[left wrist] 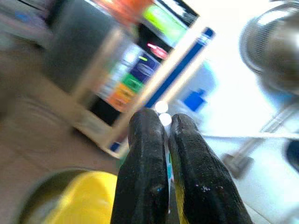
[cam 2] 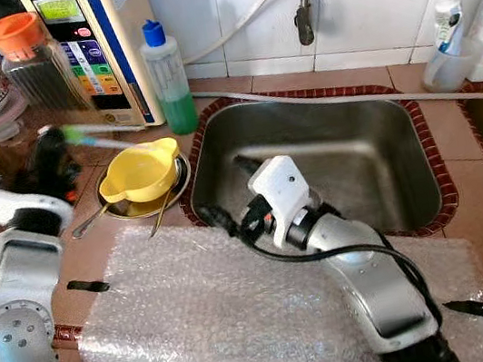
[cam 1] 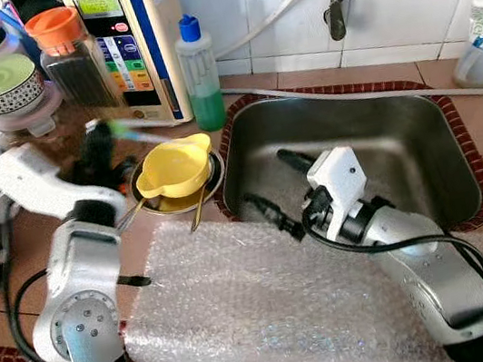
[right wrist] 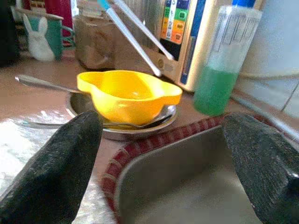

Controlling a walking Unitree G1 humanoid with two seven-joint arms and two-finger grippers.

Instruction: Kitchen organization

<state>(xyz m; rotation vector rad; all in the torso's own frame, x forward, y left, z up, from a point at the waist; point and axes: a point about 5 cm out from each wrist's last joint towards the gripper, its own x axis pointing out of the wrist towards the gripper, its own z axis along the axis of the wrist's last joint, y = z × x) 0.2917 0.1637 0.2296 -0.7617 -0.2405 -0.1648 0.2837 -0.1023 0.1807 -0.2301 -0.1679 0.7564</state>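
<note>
My left gripper (cam 1: pixel 96 147) hangs over the counter just left of a yellow bowl (cam 1: pixel 173 167). It is shut on thin white sticks with blue-green ends (cam 1: pixel 130 131), which slant toward the bowl; I see them again as sticks (right wrist: pixel 133 35) in the right wrist view. The left wrist view has the two black fingers (left wrist: pixel 145 158) pressed together on them. The bowl sits in a steel dish (cam 1: pixel 211 183) with spoons (cam 1: pixel 200 208) lying across it. My right gripper (cam 1: pixel 279 184) is open and empty at the near left corner of the steel sink (cam 1: pixel 381 136).
A sheet of bubble wrap (cam 1: pixel 269 296) covers the counter in front of the sink. Behind the bowl stand a green soap bottle (cam 1: pixel 200 77), a microwave oven (cam 1: pixel 132 42), an orange-lidded jar (cam 1: pixel 70 56) and stacked containers (cam 1: pixel 1 86). A tap (cam 1: pixel 334 1) hangs above the sink.
</note>
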